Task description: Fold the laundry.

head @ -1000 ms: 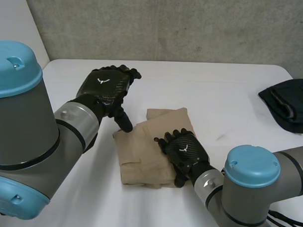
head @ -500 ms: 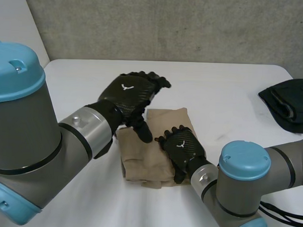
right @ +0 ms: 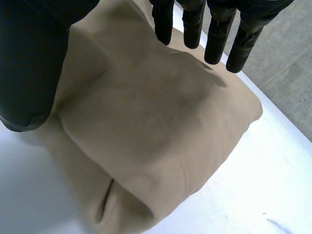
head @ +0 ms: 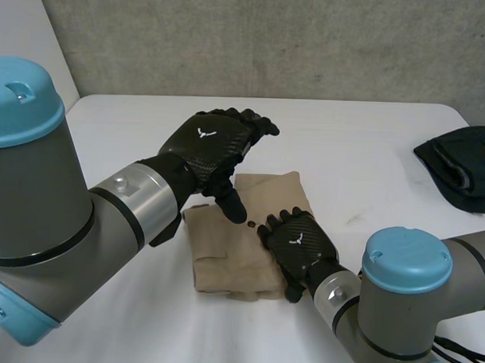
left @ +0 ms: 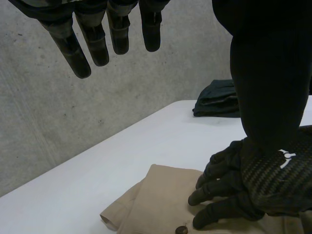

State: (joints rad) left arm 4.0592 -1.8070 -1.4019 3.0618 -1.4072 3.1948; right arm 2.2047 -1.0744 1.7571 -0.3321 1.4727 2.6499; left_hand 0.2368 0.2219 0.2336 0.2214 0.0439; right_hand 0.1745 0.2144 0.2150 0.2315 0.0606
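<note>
A tan garment (head: 228, 253), folded into a thick rectangle, lies in the middle of the white table (head: 363, 146). My right hand (head: 300, 243) rests flat on its right half, fingers straight and open; in the right wrist view those fingers (right: 214, 34) hover just over the tan garment (right: 156, 126). My left hand (head: 212, 144) hangs above the garment's far left part, open, thumb pointing down towards a small button (head: 250, 224). In the left wrist view its fingers (left: 97, 39) are straight, with the right hand (left: 253, 180) on the garment (left: 156, 200) below them.
A dark pile of clothes (head: 462, 173) lies at the table's right edge, also seen as the dark pile (left: 219, 97) in the left wrist view. A concrete wall stands behind the table. Bare tabletop surrounds the tan garment.
My left hand has swung right, above the garment. My right hand has stayed on the cloth, shifting only slightly.
</note>
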